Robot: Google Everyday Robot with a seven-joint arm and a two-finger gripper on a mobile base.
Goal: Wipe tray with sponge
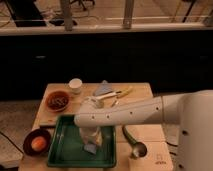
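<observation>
Gripper: the gripper (pixel 91 143) points straight down inside the tray, low over its floor and a little right of the middle.
Grip: clamped on the sponge (pixel 90 149) – the small light blue block pokes out just below the tips.
Sponge: down at the tray floor and seemingly touching it, in the half nearer the camera.
Tray: the green tray (pixel 64 144) lies flat on the front left part of the wooden table (pixel 142 94), with its long side running left to right.
Arm: the white arm (pixel 132 113) reaches in from the big white body on the right, crosses above the tray's right rim and bends down at the wrist.
Left of the tray: a dark bowl (pixel 31 139) sits just beside the rim, with a round orange thing (pixel 39 144) inside it.
Behind the tray: a reddish bowl (pixel 57 100) with dark contents sits near the far left corner, and a small white cup (pixel 75 85) stands beyond it.
Far side of the table: a pale blue folded cloth (pixel 103 89) lies well apart from the tray, and a slim yellowish item (pixel 124 92) lies beside it – too blurred to name.
Right of the tray: a green-handled scoop (pixel 133 141) lies on the table, near the tray's right rim.
</observation>
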